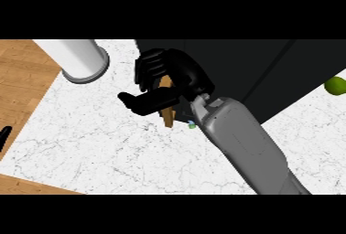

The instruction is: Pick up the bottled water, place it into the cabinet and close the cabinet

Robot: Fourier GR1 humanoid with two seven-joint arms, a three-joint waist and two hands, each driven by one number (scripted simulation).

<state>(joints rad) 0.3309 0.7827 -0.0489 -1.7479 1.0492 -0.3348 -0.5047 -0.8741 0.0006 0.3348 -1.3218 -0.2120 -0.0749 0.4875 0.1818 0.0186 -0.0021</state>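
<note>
White marble table point(121, 151) spreads under your right hand point(169, 80), whose fingers point(152, 68) curl around the dark cabinet door's point(167, 114) tan handle, presumably to swing it. Just below the fingers, a bit of bottle point(192, 124) peeks out by the wrist. Beyond the fingers stands the dark cabinet point(270, 68).

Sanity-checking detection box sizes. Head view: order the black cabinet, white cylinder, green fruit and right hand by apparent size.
1. black cabinet, largest though partly hidden and cut off
2. right hand, nearer the camera
3. white cylinder, cropped at the top
4. green fruit, smallest, cut by the right edge
</note>
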